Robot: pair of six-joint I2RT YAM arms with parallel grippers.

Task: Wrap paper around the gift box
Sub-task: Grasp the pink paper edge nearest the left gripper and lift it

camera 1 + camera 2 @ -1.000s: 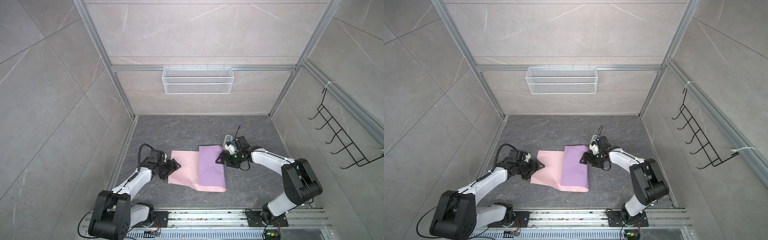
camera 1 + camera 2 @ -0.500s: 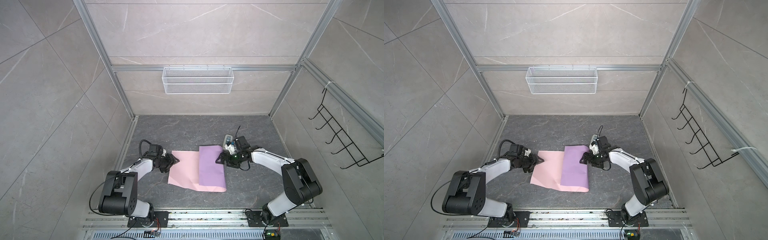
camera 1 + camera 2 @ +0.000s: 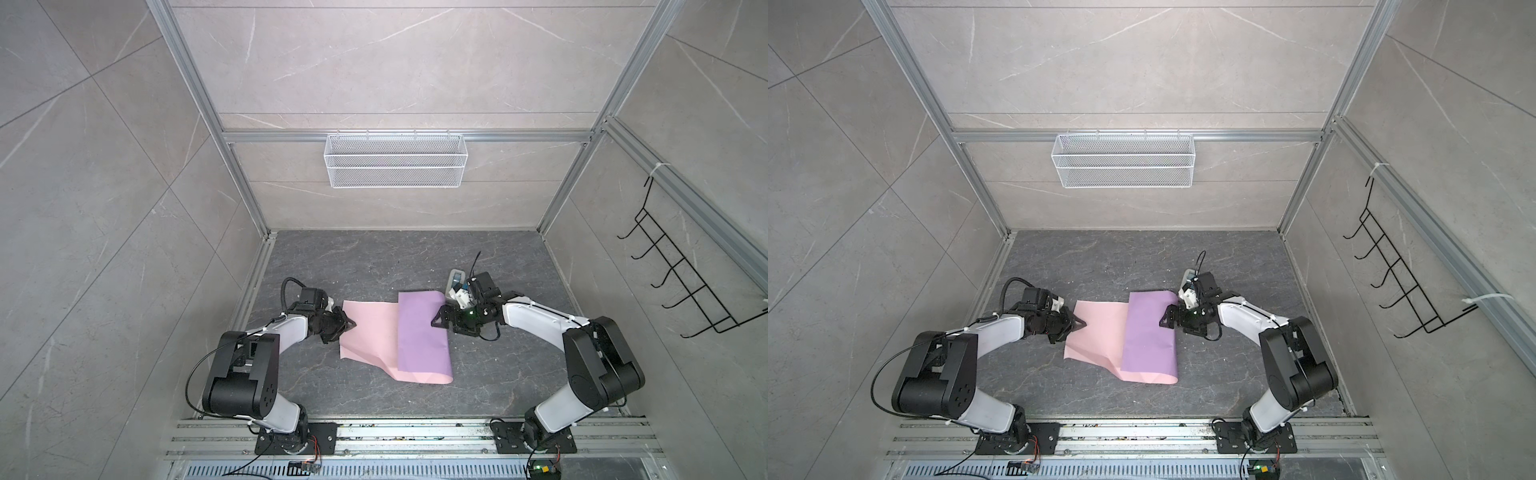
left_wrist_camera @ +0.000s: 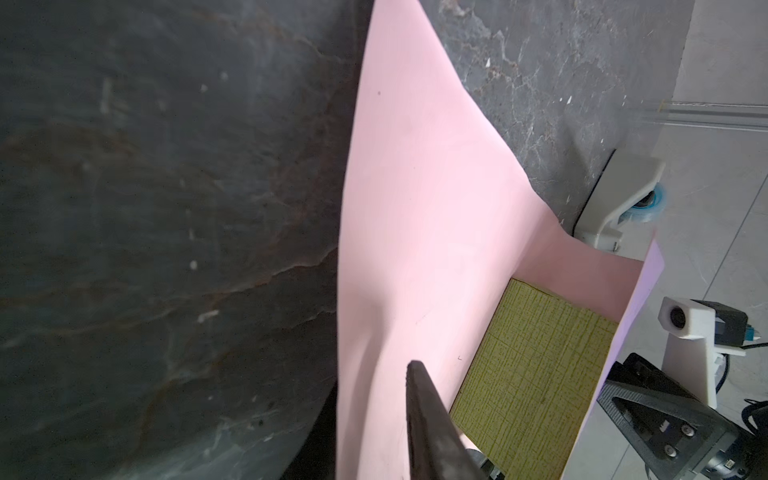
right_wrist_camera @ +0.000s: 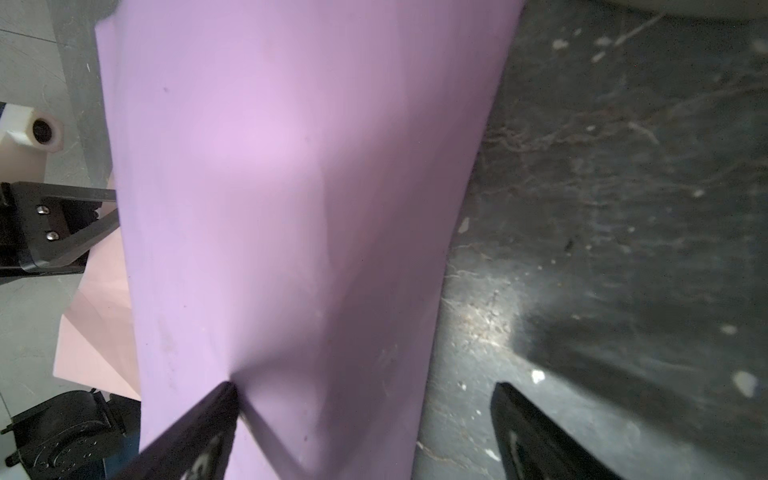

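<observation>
Underneath everything, a dark grey veined stone tabletop (image 3: 374, 257) (image 3: 1100, 257). High on the back wall, a white wire basket (image 3: 395, 166). On the right wall, a black wire hook rack (image 3: 673, 291).

Near the middle of the table, the paper (image 3: 370, 336) (image 3: 1096, 336) (image 4: 415, 208) (image 5: 291, 187): pale pink face up on the left, right part folded over leftward as a lilac flap, near edge of the pink part buckled. From the right wrist camera, lilac across most of the frame.

Under that flap, the gift box (image 4: 536, 374): olive-green, finely ribbed, resting on the pink face. Visible only from the left wrist camera, hidden in both top views.

At the sheet's left edge, the left gripper (image 3: 348, 324) (image 3: 1077, 323): tips meeting in a point in both top views. From its wrist camera, one dark finger (image 4: 424, 419) lying on the pink face, that edge raised off the stone, the partner finger hidden below the sheet. By all appearances, pinching the paper's edge.

At the flap's right side, the right gripper (image 3: 438, 323) (image 3: 1165, 321) (image 5: 363, 386): fingers spread wide, holding nothing, one tip dimpling the lilac face, the other above bare stone just beside the fold.

Just behind the right wrist, close to the paper's far right corner, a small grey-white tape dispenser (image 3: 454, 279) (image 4: 619, 195).
</observation>
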